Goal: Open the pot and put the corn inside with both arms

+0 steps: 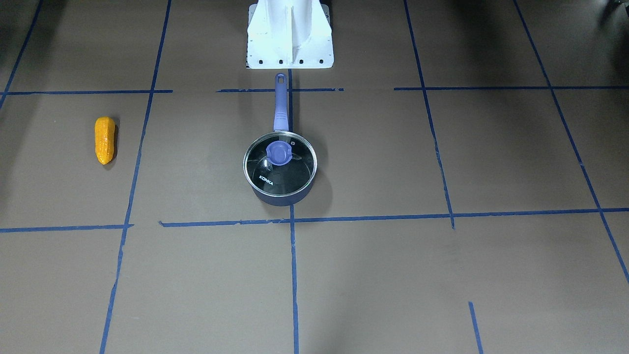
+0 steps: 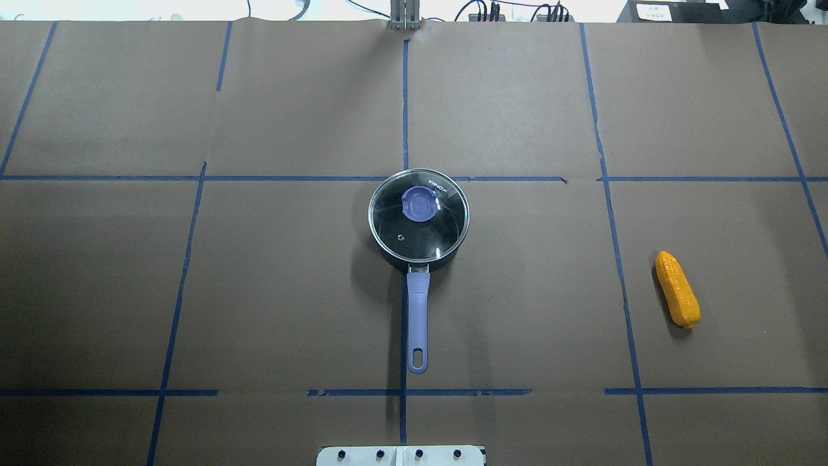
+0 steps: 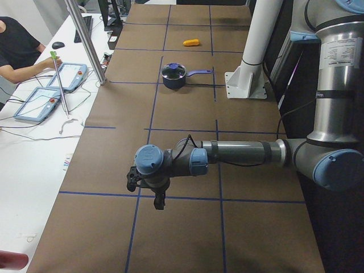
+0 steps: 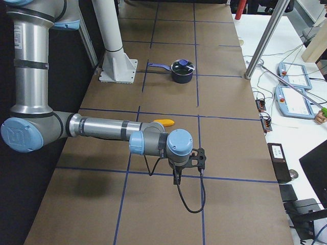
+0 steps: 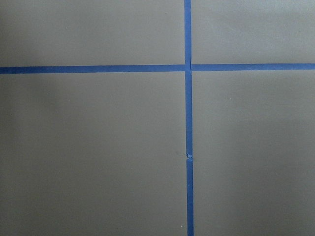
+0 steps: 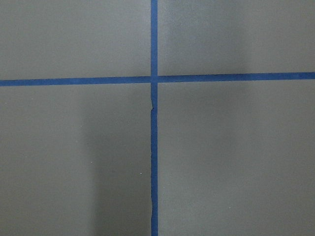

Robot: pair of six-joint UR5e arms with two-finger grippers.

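The dark navy pot [image 1: 282, 200] stands at the table's middle, its purple handle [image 2: 418, 310] pointing toward the robot base. The glass lid [image 1: 280, 172] with a purple knob [image 2: 419, 204] sits shut on it. The orange-yellow corn [image 1: 104, 140] lies flat on the robot's right side [image 2: 677, 288], well apart from the pot. Neither gripper shows in the front, overhead or wrist views. My left gripper [image 3: 153, 190] hangs over the table's left end, my right gripper [image 4: 186, 163] over the right end, nearer the corn [image 4: 163, 122]. Both are open.
The white pedestal base [image 1: 290, 44] stands just behind the pot handle. Blue tape lines [image 2: 405, 110] grid the brown table cover. Both wrist views show only tape crossings [image 5: 187, 67]. An operator and tablets [image 3: 51, 85] are at a side desk.
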